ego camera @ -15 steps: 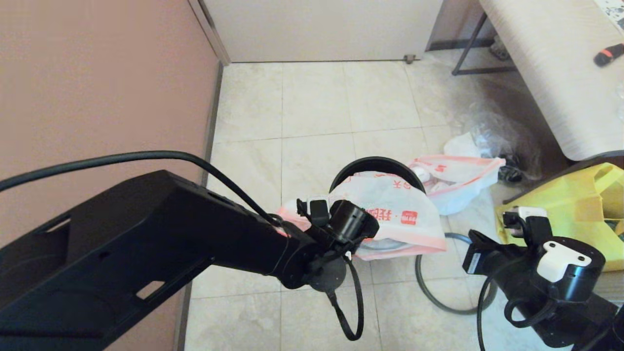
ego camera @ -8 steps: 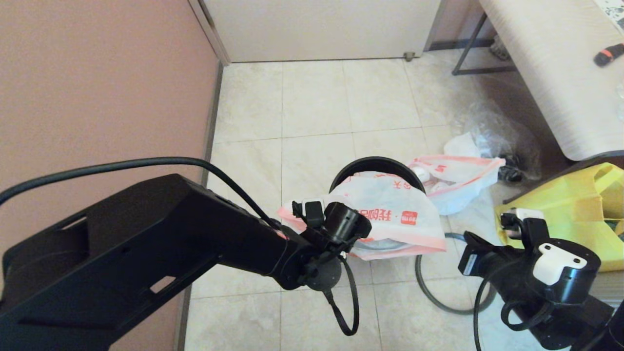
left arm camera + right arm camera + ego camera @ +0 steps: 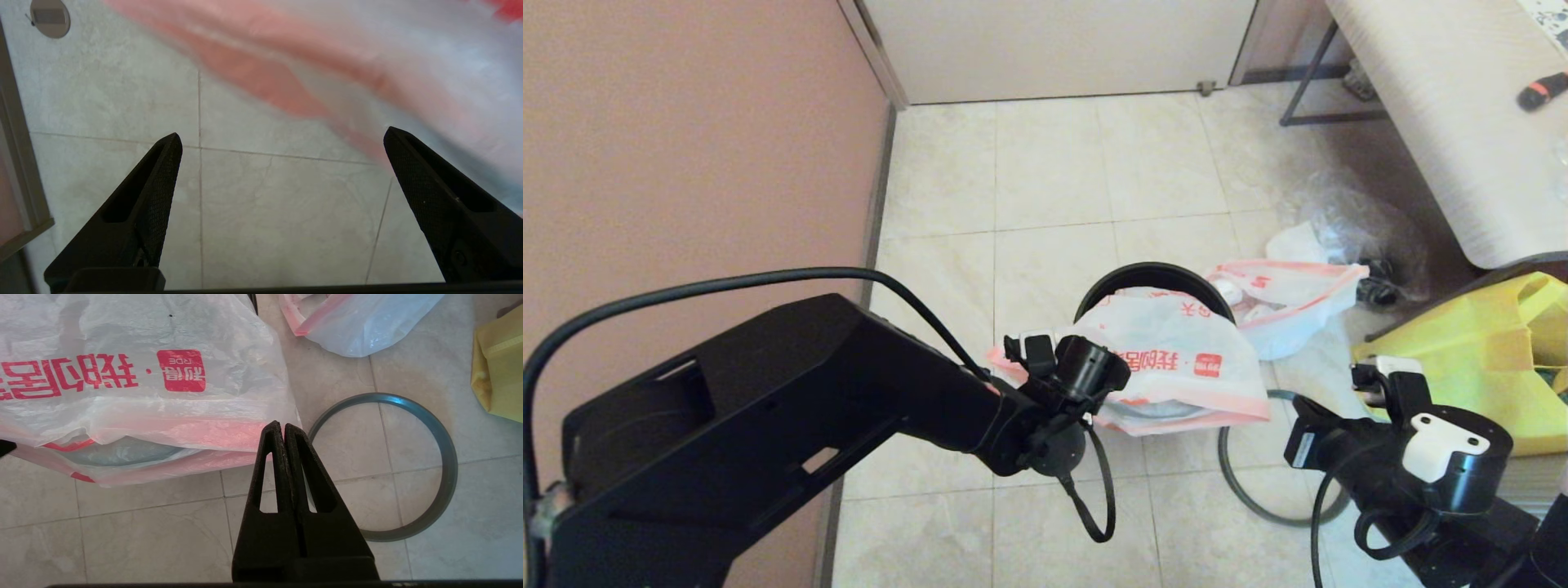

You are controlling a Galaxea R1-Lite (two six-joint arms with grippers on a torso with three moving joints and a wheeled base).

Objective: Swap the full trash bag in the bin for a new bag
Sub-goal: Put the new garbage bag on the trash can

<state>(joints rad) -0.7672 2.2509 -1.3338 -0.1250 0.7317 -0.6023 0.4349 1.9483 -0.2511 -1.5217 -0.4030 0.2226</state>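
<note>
The black bin [image 3: 1145, 274] stands on the tiled floor. The new bag [image 3: 1184, 359], white with red characters, lies draped over its mouth; its pink hem [image 3: 175, 433] hangs down the near side. The full trash bag [image 3: 1294, 298] lies on the floor to the right of the bin. The grey hoop rim [image 3: 447, 457] lies flat on the tiles nearer me. My left gripper [image 3: 282, 136] is open over bare tile, with the new bag's pink edge [image 3: 261, 77] just beyond its fingers. My right gripper [image 3: 283, 424] is shut and empty, with its tips at the bag's hem.
A pink wall [image 3: 686, 147] runs close along the left. To the right, a clear plastic bag [image 3: 1347, 220] lies by a table [image 3: 1445, 122] and a yellow tote [image 3: 1486, 359] stands beside my right arm. A door [image 3: 1054, 49] closes the far end.
Both arms have drifted slightly left and back toward me. The bags, bin and hoop have not moved.
</note>
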